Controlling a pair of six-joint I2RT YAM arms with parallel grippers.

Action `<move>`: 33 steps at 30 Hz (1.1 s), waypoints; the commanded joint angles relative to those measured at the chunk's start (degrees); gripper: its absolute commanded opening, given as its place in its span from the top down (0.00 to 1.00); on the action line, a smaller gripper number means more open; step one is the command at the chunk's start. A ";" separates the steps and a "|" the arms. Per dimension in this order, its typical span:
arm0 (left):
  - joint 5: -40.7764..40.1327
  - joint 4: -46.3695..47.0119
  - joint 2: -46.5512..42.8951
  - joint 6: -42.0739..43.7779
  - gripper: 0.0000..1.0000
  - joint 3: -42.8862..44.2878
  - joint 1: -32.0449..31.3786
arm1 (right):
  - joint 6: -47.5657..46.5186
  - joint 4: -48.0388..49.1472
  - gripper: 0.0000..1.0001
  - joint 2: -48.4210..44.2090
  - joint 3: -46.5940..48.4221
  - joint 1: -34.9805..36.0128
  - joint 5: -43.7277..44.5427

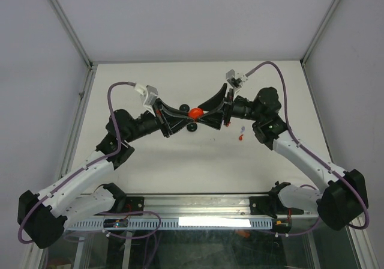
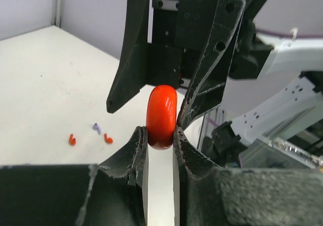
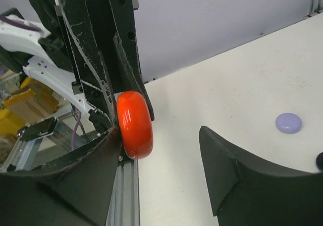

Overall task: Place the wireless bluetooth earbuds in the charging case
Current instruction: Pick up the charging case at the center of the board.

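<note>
The red round charging case (image 1: 195, 112) hangs above the table centre, on edge and closed. My left gripper (image 2: 160, 132) is shut on it, a pad on each flat face of the case (image 2: 161, 117). My right gripper (image 3: 160, 130) faces it from the other side and stands open. Its left finger (image 3: 96, 160) touches the case (image 3: 135, 125), while the right finger (image 3: 237, 170) is well apart. Two red earbuds (image 2: 72, 139) (image 2: 108, 138) and a lilac earbud (image 2: 96, 127) lie loose on the table, below the right forearm in the top view.
A lilac round case (image 3: 288, 122) lies on the table far from the grippers. A black round case (image 1: 192, 126) sits on the table just below the held one. The metal rail (image 1: 198, 212) runs along the near edge, and walls enclose three sides.
</note>
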 commanded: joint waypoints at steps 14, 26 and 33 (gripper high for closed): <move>9.45 -31.61 3.24 18.68 1.00 15.23 0.68 | -13.30 -19.63 0.42 -0.29 10.16 -0.15 -12.67; 11.91 -32.50 4.27 20.51 1.00 16.90 0.69 | -15.16 -22.82 0.59 2.63 11.38 1.16 -15.08; 12.45 -32.74 4.43 20.71 1.00 16.84 0.67 | -17.04 -24.61 0.83 2.54 11.82 1.59 -15.36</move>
